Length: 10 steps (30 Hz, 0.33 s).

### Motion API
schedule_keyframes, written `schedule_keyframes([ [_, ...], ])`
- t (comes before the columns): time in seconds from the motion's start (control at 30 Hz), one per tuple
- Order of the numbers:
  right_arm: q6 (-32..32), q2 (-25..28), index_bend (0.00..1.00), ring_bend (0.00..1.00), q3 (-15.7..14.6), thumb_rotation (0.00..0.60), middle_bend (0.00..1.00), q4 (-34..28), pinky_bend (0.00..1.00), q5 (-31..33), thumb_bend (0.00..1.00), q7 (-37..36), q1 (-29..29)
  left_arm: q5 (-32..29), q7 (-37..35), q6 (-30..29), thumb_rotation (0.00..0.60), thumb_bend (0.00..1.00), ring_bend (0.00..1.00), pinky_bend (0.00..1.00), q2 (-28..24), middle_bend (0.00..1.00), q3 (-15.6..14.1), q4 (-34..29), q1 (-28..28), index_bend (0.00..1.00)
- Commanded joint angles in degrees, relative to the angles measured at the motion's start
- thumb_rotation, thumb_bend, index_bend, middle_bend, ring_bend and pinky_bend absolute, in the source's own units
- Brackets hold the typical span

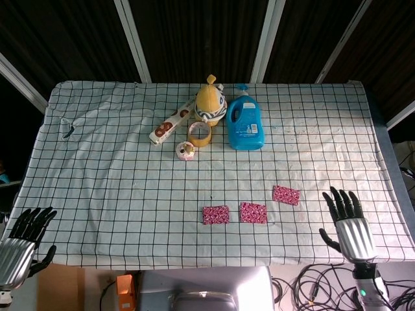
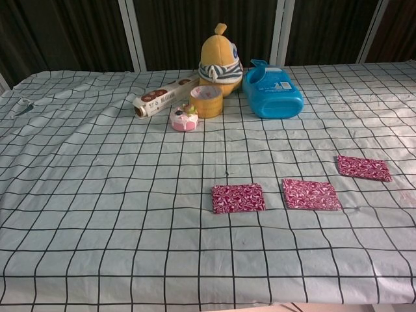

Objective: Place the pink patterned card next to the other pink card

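Note:
Three pink patterned cards lie flat on the checked cloth. The left card (image 1: 216, 214) (image 2: 238, 197) and the middle card (image 1: 253, 212) (image 2: 311, 194) sit side by side with a small gap between them. A third card (image 1: 286, 195) (image 2: 364, 168) lies further right and a little further back. My right hand (image 1: 348, 225) is open with fingers spread at the table's near right edge, well away from the cards, and holds nothing. My left hand (image 1: 23, 243) is open off the table's near left corner. Neither hand shows in the chest view.
At the back middle stand a yellow plush toy (image 1: 210, 100), a blue detergent bottle (image 1: 245, 125), a tape roll (image 1: 200, 134), a small cupcake toy (image 1: 186, 151) and a foil box (image 1: 172, 122). A dark clip (image 1: 68, 130) lies at the far left.

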<state>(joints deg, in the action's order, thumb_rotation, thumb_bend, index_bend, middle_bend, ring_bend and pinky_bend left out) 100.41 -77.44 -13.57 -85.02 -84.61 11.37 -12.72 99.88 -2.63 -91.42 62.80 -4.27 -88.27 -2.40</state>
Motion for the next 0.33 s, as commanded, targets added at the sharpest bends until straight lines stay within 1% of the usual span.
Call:
schedule_keyframes([
  [0.03,0.0,1.3,0.01,0.00,-0.1,0.600,0.00,1.4,0.00,-2.6,0.20,-2.3,3.0,0.0,0.4,0.2,0.600,0.43,0.00,0.00,0.1,0.05,-0.1,-0.2,0.0,0.00],
  [0.17,-1.7,1.9,0.01,0.00,1.1,0.600,0.00,0.8,0.00,-2.9,0.20,-2.8,3.6,0.4,-0.2,0.1,0.600,0.43,0.00,0.00,-0.1,0.05,-0.4,0.0,0.0,0.00],
  [0.33,-2.6,1.8,0.02,0.00,3.1,0.600,0.00,1.5,0.00,-4.0,0.20,-4.4,4.4,0.7,-0.8,-0.5,0.600,0.43,0.00,0.00,-0.2,0.05,-0.4,0.4,0.0,0.00],
])
